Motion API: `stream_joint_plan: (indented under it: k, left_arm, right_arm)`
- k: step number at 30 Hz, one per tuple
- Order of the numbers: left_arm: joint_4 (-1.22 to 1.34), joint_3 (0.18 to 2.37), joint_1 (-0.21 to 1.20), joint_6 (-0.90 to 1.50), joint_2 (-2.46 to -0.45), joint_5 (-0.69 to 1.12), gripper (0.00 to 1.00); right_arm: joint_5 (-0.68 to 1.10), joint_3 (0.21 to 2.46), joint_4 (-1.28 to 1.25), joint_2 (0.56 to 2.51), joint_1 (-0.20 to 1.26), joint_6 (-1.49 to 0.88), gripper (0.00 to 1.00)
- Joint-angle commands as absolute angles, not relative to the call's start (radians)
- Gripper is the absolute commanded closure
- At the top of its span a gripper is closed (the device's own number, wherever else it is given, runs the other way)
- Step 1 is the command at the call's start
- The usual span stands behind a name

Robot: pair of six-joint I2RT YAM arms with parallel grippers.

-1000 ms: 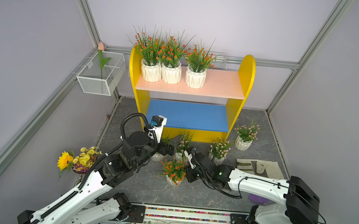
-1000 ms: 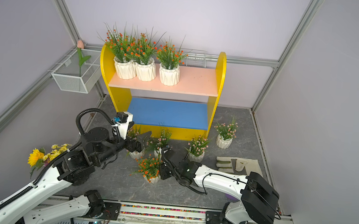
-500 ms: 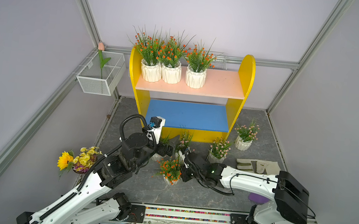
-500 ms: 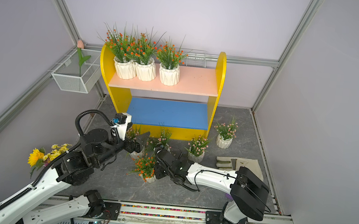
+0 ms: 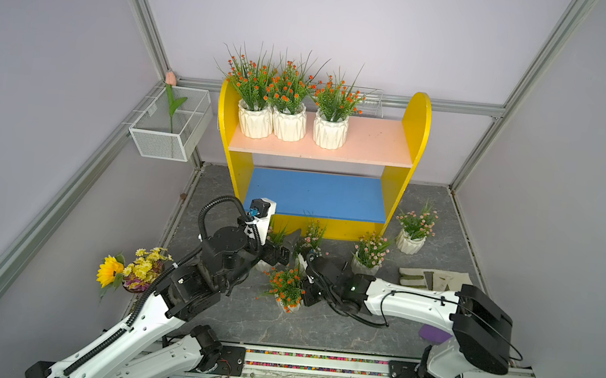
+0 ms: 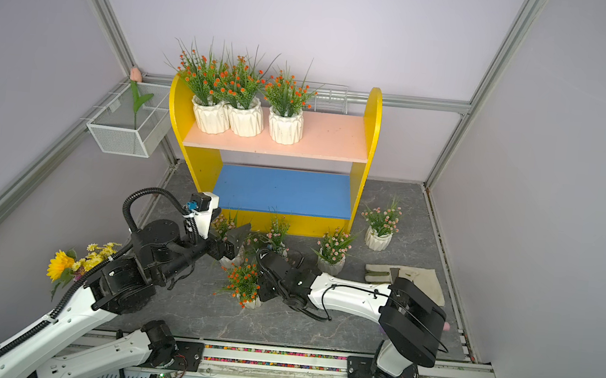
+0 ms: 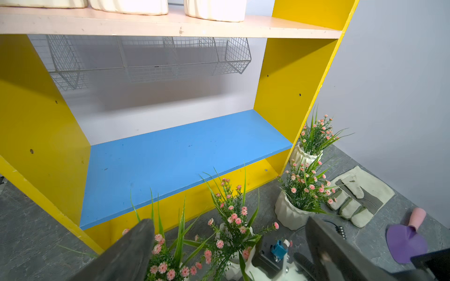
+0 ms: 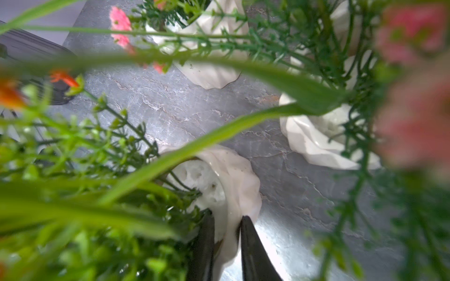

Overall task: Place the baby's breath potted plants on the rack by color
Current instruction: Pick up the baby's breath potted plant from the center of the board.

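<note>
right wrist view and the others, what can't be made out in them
Right wrist view: blurred foliage at the lens hides most of the orange plant's pot; only the rim in the right gripper shows.
Left wrist view: the shelf pots are cut off by the frame edge, blossoms unseen.
In a top view the right arm covers most of the purple trowel.

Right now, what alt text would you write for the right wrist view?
The right end effector pinches the rim of a white ribbed pot of green sprigs with orange blossoms between its dark fingers. Beyond, three white pots with pink blossoms sit on grey marbled floor.
</note>
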State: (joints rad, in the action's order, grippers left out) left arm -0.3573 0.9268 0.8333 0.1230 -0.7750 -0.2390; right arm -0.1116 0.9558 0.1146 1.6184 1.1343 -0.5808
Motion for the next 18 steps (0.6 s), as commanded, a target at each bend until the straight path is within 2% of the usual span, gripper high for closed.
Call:
stream_joint_plan:
  k: [1, 10, 18]
  left_arm:
    - [-0.369, 0.917, 0.834, 0.138, -0.761, -0.248, 0.0]
    - [-0.369, 0.917, 0.835, 0.139, -0.764, -0.247, 0.0]
    - [-0.37, 0.916, 0.834, 0.141, -0.76, -0.247, 0.0]
  right_arm:
    - [-0.105, 0.958, 0.137, 1.657, 1.14, -0.619, 0.78]
    - [-0.128, 0.982, 0.197, 1.69, 1.138, -0.623, 0.84]
    - [-0.153, 0.983, 0.246, 1.633, 1.133, -0.594, 0.92]
